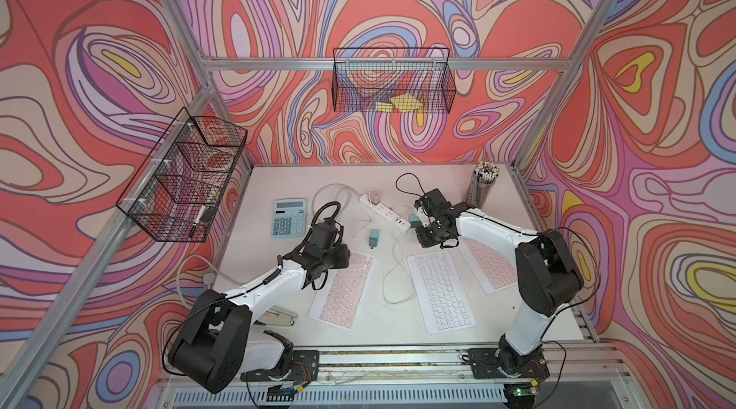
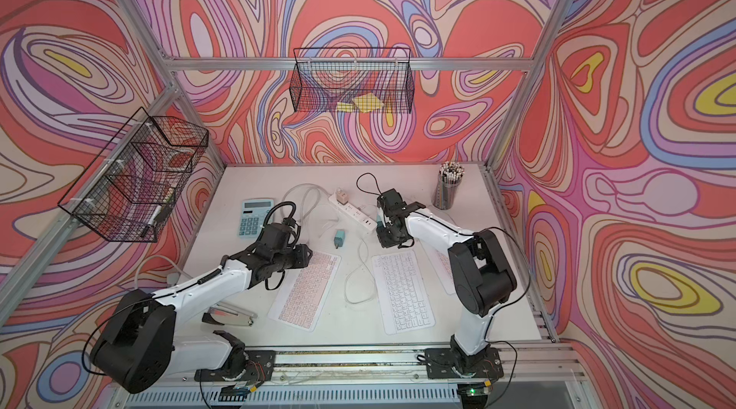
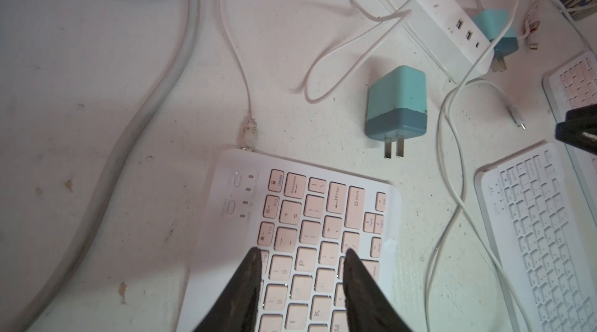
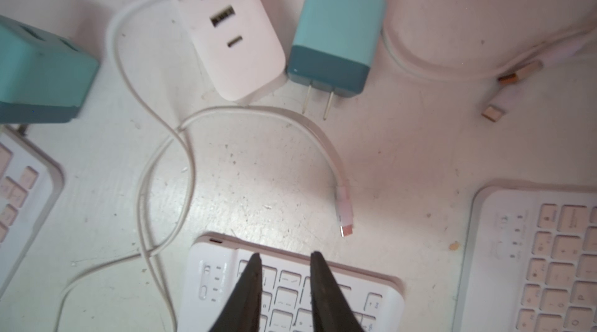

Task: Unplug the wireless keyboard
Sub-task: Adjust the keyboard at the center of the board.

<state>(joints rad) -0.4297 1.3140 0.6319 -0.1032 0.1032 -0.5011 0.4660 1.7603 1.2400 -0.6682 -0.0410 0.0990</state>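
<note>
Keyboards lie three across the near half of the counter (image 1: 278,184): a pink-keyed keyboard (image 1: 343,292) at about seven o'clock from the middle, a white keyboard (image 1: 440,291) at five o'clock, and a second pink keyboard (image 1: 488,265) further toward four o'clock, half under the right arm. In the left wrist view the pink-keyed keyboard (image 3: 290,233) has a white cable plug (image 3: 249,130) seated at its far corner edge, so it is the one plugged in; its keys read Delete, Backspace, Enter and Shift. Bare counter opens beside that corner, bordered by a thick grey cord (image 3: 181,39). A teal charger (image 3: 396,107) lies on its side nearby, prongs free, and a white power strip (image 1: 384,212) runs slantwise toward twelve o'clock, with a blue calculator (image 1: 289,218) at ten o'clock and a pencil cup (image 1: 482,186) at two. The left pincer (image 3: 302,257) hangs over the pink keys, its jaws narrowly apart with nothing between them. In the right wrist view the right pincer (image 4: 285,259) hangs likewise over the white keyboard (image 4: 290,285), jaws narrowly apart and empty; a loose cable end (image 4: 345,214) lies clear of the keyboard's edge, and another teal charger (image 4: 336,36) rests against the strip's end.
</note>
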